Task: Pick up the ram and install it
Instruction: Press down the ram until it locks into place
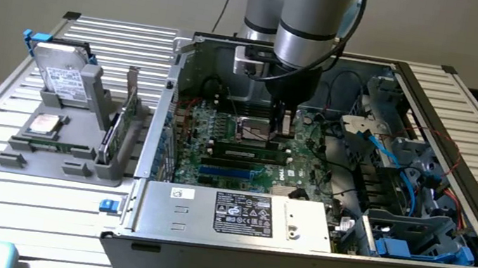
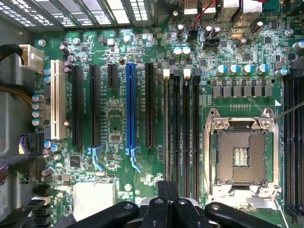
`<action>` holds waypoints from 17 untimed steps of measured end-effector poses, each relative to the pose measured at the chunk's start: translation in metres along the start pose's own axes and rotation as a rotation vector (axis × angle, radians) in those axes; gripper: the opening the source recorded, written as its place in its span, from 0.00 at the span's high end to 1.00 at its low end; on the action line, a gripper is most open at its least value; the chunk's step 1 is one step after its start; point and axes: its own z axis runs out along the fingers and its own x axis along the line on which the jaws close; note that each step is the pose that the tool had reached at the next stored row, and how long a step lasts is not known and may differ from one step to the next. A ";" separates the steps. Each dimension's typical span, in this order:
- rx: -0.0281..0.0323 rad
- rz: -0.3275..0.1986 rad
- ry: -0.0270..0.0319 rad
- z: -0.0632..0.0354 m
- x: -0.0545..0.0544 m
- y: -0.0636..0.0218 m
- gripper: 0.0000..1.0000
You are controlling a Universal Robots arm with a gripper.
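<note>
Green circuit board fills the floor of the open computer case (image 1: 452,230), which lies on its side on a slatted metal tabletop (image 1: 10,206). The motherboard (image 1: 217,152) serves as the landmark for everything else.

The arm (image 1: 308,23) reaches down into the case from above, and its end effector (image 1: 285,121) hangs low over the motherboard, just beside the square processor socket (image 1: 254,130). In the wrist view the black fingers (image 2: 167,190) are pressed together with no gap between them, directly above the bank of narrow memory slots (image 2: 180,133) that run alongside the processor socket (image 2: 241,156). Nothing can be seen between the fingers.

The ram (image 1: 250,154) lies seated in one of the memory slots on the motherboard, a dark stick with a pale label, on the side of the processor socket nearer the power supply (image 1: 227,212). The end effector is apart from it, above and toward the socket.

Along the motherboard's other half, the wrist view shows a row of long expansion slots: a white slot (image 2: 57,99), several black ones and a blue slot (image 2: 131,105).

Outside the case, well apart from the motherboard toward the exterior view's left, a grey holder (image 1: 61,150) on the tabletop carries a silver hard drive (image 1: 63,76) leaning upright and a green expansion card (image 1: 127,124) standing on edge.
</note>
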 end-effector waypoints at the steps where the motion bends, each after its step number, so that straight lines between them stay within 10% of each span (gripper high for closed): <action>1: 0.0000 -0.002 0.0000 0.0003 0.000 0.0000 0.89; 17: 0.0027 -0.038 0.0004 0.0026 0.001 0.0014 0.89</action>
